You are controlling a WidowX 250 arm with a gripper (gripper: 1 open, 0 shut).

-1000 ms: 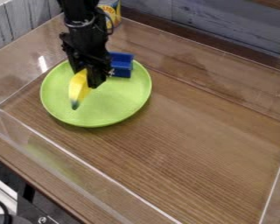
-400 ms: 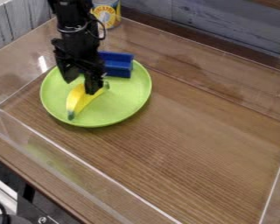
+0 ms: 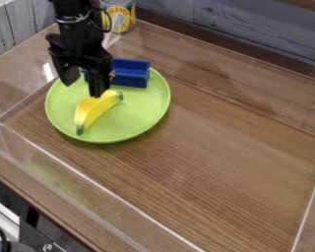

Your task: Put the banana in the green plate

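Observation:
The yellow banana (image 3: 95, 109) lies flat inside the lime-green plate (image 3: 141, 120), left of the plate's middle. My black gripper (image 3: 86, 77) hangs just above the banana's far end, pointing straight down. Its fingers stand open with nothing between them. The banana rests free on the plate, apart from the fingertips.
A blue rectangular block (image 3: 130, 73) sits at the plate's far rim, right beside the gripper. A yellow can (image 3: 117, 17) stands behind the arm. Clear walls edge the wooden table (image 3: 226, 148), whose front edge runs along the lower left.
The gripper has let go of the banana, opened, and risen up and to the left. The banana dropped from hanging in the fingers to lying flat on the plate.

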